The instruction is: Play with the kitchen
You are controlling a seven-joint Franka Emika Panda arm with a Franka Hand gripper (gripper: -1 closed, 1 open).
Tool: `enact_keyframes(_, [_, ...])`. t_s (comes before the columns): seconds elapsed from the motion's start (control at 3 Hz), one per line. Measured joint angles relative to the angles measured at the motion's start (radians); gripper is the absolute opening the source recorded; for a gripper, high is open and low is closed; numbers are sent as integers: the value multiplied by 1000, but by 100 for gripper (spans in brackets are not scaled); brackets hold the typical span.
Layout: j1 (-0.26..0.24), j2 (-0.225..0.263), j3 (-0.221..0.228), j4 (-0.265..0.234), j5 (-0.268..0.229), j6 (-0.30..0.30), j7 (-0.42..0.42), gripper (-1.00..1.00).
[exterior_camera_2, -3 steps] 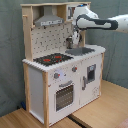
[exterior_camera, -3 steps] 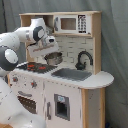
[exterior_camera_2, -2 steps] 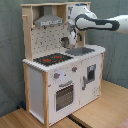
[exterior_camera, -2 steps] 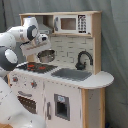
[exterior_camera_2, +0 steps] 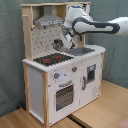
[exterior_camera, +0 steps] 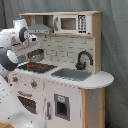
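Presently end effector point(exterior_camera_2: 61, 44) hovers over kitchen point(exterior_camera_2: 65, 80) stovetop point(exterior_camera_2: 53, 59).

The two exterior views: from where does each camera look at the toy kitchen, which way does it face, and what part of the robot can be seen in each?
First exterior view: in front of the toy kitchen, off toward its sink end, facing the counter; the white arm fills the first exterior view's left, over the stovetop.
Second exterior view: in front, off toward the stovetop end; the arm reaches in from the second exterior view's right, end effector low near the pegboard.
Shared: kitchen, stovetop, sink, hood, arm.
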Motion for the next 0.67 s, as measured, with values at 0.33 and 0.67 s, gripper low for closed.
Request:
enact_keyframes(0.33, [-45,0,93,34,0,33,0,-100])
enact_keyframes(0.67, [-101,-1,173,69,0,45,-8,-100])
